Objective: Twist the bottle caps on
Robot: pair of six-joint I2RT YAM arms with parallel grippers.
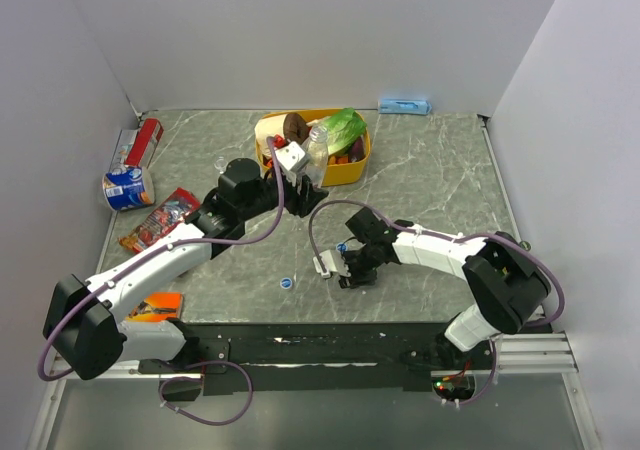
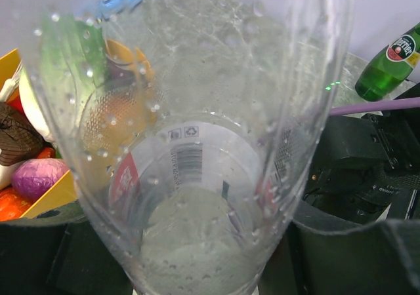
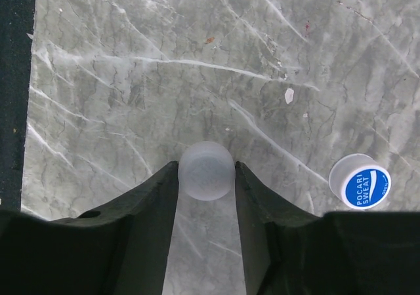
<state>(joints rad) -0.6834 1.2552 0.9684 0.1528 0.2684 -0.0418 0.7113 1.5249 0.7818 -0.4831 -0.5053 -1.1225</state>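
Note:
A clear bottle is held up in the air by the yellow tub, and my left gripper is shut on its lower part. In the left wrist view the bottle fills the frame, wet inside, with a label showing through its wall. My right gripper is down at the table. Both of its fingertips press against the sides of a whitish translucent cap. From above, the right gripper hides that cap. A blue cap lies loose on the table beside it, left of the gripper in the top view.
The yellow tub of toy food stands at the back centre. A dark green bottle lies nearby. Cans, a red snack packet and an orange packet sit along the left side. A blue item lies at the back wall.

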